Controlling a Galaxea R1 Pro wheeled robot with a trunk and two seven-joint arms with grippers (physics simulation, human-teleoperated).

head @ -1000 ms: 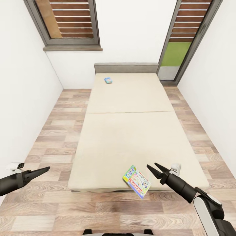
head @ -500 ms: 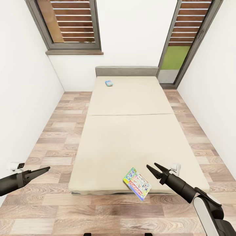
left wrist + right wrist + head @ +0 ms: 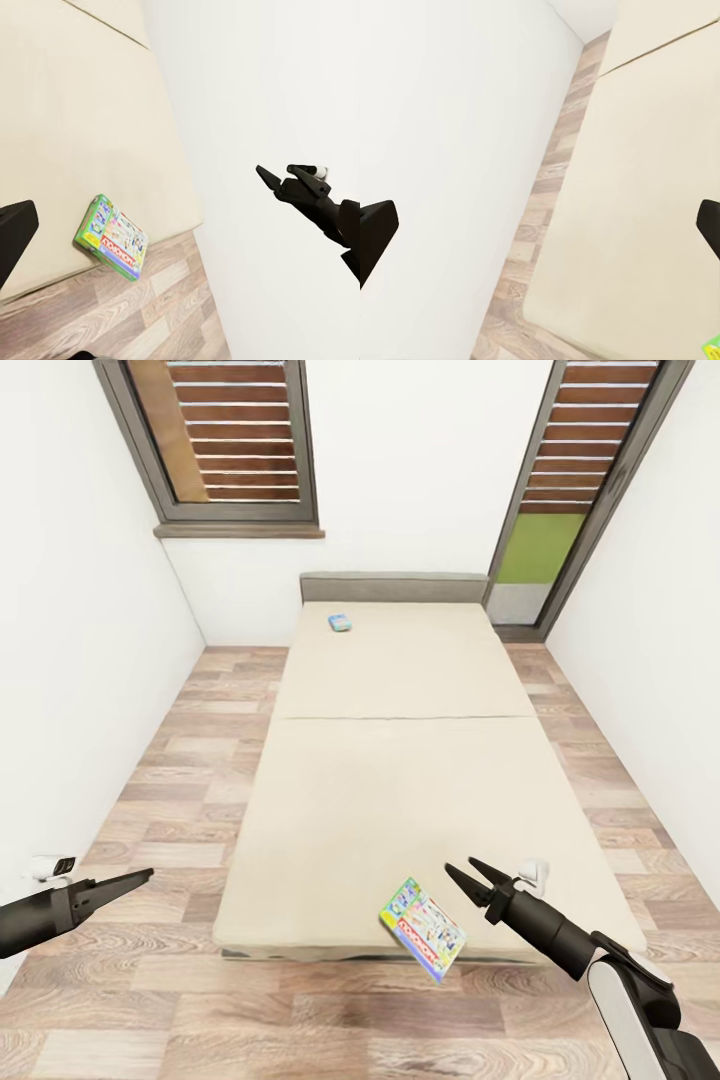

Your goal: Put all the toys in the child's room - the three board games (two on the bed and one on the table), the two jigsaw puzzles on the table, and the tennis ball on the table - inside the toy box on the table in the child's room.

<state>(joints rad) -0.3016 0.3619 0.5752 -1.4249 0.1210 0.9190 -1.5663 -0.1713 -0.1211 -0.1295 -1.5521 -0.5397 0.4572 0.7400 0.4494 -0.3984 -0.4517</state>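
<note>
A yellow-green-red board game (image 3: 422, 929) lies at the foot of the cream bed (image 3: 400, 790), one corner hanging over the edge; it also appears in the left wrist view (image 3: 112, 237). A small blue board game (image 3: 340, 623) lies near the grey headboard. My right gripper (image 3: 465, 871) hovers open just right of the near game, holding nothing, and is seen again from the left wrist camera (image 3: 279, 172). Off the bed's left side, over the floor, my left gripper (image 3: 140, 877) is open and holds nothing. The toy box, table, puzzles and ball are out of view.
White walls close in on both sides, with strips of wooden floor (image 3: 170, 800) between them and the bed. A slatted window (image 3: 235, 440) and a glass door (image 3: 560, 510) stand in the far wall.
The whole picture has slid down a little, so the camera has moved. Both arms keep their places in the view and both games lie where they were.
</note>
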